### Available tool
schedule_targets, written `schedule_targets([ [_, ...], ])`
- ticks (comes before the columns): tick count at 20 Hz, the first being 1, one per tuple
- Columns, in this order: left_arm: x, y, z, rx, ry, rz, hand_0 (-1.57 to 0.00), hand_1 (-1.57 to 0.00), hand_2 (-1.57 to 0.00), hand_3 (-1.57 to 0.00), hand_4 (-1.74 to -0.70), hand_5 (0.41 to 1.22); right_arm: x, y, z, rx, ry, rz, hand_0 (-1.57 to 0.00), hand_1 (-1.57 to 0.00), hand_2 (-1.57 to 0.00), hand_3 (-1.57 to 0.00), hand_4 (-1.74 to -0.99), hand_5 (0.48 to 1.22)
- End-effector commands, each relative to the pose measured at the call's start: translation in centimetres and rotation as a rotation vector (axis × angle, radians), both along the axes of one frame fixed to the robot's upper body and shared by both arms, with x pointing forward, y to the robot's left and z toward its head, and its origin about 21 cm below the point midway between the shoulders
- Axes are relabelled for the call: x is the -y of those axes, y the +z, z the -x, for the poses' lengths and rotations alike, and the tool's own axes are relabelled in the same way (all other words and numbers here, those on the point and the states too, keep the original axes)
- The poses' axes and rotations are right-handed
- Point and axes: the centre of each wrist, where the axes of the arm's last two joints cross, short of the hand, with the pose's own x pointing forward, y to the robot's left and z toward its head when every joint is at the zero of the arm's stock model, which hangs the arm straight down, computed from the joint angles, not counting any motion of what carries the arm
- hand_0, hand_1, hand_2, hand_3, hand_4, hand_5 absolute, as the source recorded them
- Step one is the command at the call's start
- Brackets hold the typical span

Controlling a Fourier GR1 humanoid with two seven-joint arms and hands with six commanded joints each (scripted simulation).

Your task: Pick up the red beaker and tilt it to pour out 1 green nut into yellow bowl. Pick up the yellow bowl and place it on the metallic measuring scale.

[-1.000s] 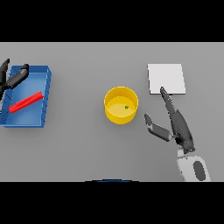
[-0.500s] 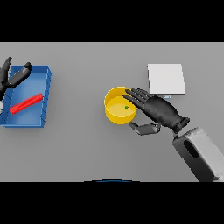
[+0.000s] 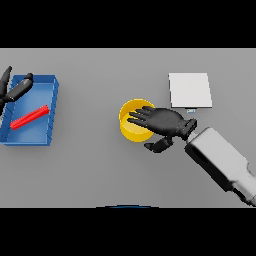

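My right hand (image 3: 167, 122) is over the yellow bowl (image 3: 131, 131) at mid-desk, fingers (image 3: 140, 117) stretched flat across its rim, thumb low beside its near wall, nothing gripped. The metallic scale (image 3: 190, 90) lies just beyond my wrist. Far left, my left hand (image 3: 12, 89) hovers relaxed and open at the blue tray (image 3: 50, 107), where I see the red beaker (image 3: 30, 117) lying on its side.

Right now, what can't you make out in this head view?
- Inside of the yellow bowl: the right hand covers it, so the nut is unseen.
- Left hand: cut off by the left edge, over the blue tray.
- Scale: display too small to read.
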Motion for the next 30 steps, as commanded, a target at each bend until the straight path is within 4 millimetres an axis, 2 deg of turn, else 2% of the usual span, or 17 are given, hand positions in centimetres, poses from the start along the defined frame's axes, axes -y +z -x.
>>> schedule_targets([
  [1,-0.1,0.0,0.1,0.003,-0.007,0.004,0.00,0.00,0.00,0.00,-0.72,0.687,-0.3,0.0,-0.2,-0.004,0.019,0.023,0.00,0.00,0.00,0.00,-1.224,0.703],
  [6,-0.3,0.0,-0.2,-0.006,0.008,0.004,0.00,0.00,0.00,0.00,-0.72,0.688,-1.5,-0.9,-1.7,-0.016,0.028,0.136,0.00,0.00,0.00,0.00,-1.259,0.714],
  [12,-0.5,0.1,0.3,0.014,-0.003,0.018,0.00,0.00,0.00,0.00,-0.72,0.688,-2.9,-1.2,-2.0,-0.058,0.038,0.190,0.00,0.00,0.00,0.00,-1.297,0.753],
  [15,-0.5,0.2,0.3,0.015,0.001,0.012,0.00,0.00,0.00,0.00,-0.71,0.686,-2.9,-1.3,-2.2,-0.084,-0.002,0.184,0.00,-0.02,-0.02,-0.04,-1.336,0.810],
  [16,-0.7,0.2,0.3,0.009,0.003,0.015,0.00,0.00,0.00,0.00,-0.71,0.689,-3.0,-1.3,-2.4,-0.093,0.003,0.185,-0.11,-0.10,-0.09,-0.10,-1.360,0.842],
  [17,-0.8,0.3,0.4,0.014,0.001,0.020,0.00,0.00,0.00,0.00,-0.71,0.691,-2.9,-1.3,-2.4,-0.094,0.006,0.198,-0.29,-0.24,-0.18,-0.17,-1.387,0.873],
  [18,-0.9,0.1,0.3,0.010,0.006,0.022,0.00,0.00,0.00,0.00,-0.72,0.692,-3.1,-1.4,-2.3,-0.087,0.012,0.203,-0.54,-0.47,-0.31,-0.26,-1.420,0.943],
  [20,-0.8,0.6,0.1,0.022,-0.003,0.015,0.00,0.00,0.00,0.00,-0.72,0.692,-2.6,-1.6,-2.2,-0.093,0.038,0.195,-0.91,-0.87,-0.69,-0.46,-1.512,1.043],
  [22,-0.8,0.5,0.2,0.031,-0.007,0.013,0.00,0.00,0.00,0.00,-0.72,0.696,-2.7,-1.4,-2.1,-0.099,0.046,0.186,-1.15,-1.12,-1.01,-0.72,-1.586,1.107],
  [23,-0.8,0.9,0.2,0.032,0.001,0.020,0.00,0.00,0.00,0.00,-0.72,0.696,-2.8,-1.2,-2.2,-0.091,0.041,0.184,-1.23,-1.21,-1.12,-0.83,-1.614,1.130],
  [26,-0.9,1.1,0.2,0.028,-0.005,0.015,0.00,0.00,0.00,0.00,-0.72,0.694,-2.8,-1.2,-2.1,-0.074,0.048,0.180,-1.40,-1.39,-1.22,-1.12,-1.676,1.174],
  [28,-0.9,0.8,0.4,0.014,-0.016,0.006,0.00,0.00,0.00,0.00,-0.72,0.697,-2.6,-1.3,-2.0,-0.061,0.048,0.165,-1.46,-1.45,-1.26,-1.22,-1.699,1.191],
  [30,-0.8,0.8,0.5,0.015,-0.019,0.004,0.00,0.00,0.00,0.00,-0.72,0.695,-2.5,-0.8,-2.2,-0.062,0.036,0.153,-1.50,-1.50,-1.31,-1.25,-1.714,1.202],
])
